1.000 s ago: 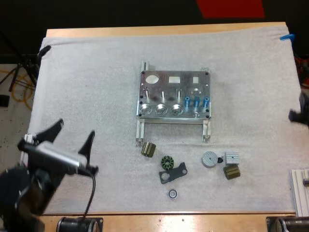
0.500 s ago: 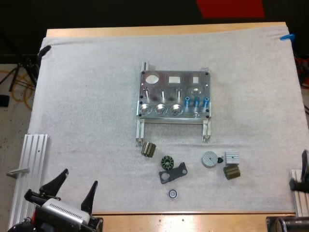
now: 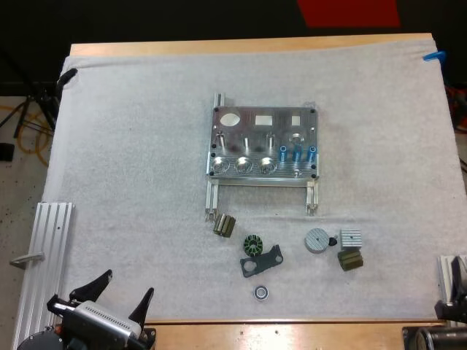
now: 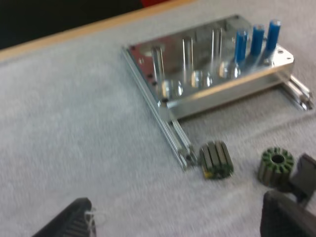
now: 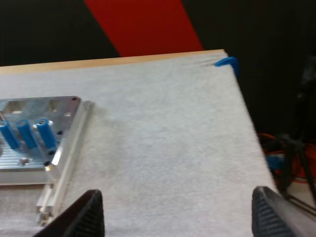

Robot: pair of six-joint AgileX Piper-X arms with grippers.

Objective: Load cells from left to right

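Has the left gripper (image 3: 129,284) high above the near left corner of the table (image 3: 255,48), with its fingers (image 4: 74,219) spread wide and closed on nothing. Has the right gripper (image 3: 456,288) at the near right edge, its fingers (image 5: 89,215) likewise wide apart over the bare white mat (image 3: 146,146). Places the metal fixture (image 3: 263,142) mid-mat, well apart from both sets of fingers. Shows three blue cylinders (image 3: 297,153) standing upright side by side at the right end of the fixture's near row, with three round sockets (image 3: 244,164) to their left in that row. From the left wrist, looks past the open fingers to a ribbed dark cylinder (image 4: 216,159) just beside the end of the fixture's near rail, then to a green ring-shaped part (image 4: 275,167) close to one fingertip, with the blue cylinders farther off on the fixture. From the right wrist, catches the fixture's right end and the blue cylinders ahead, off to one side of the gap between the fingers. Scatters the other small parts between the fixture and the near edge: a black bracket (image 3: 264,262), a small bearing (image 3: 260,292), a round silver disc (image 3: 316,240), a finned silver block (image 3: 350,237) and an olive block (image 3: 350,259). Sets an aluminium rail (image 3: 47,255) along the mat's left side, near the left gripper.
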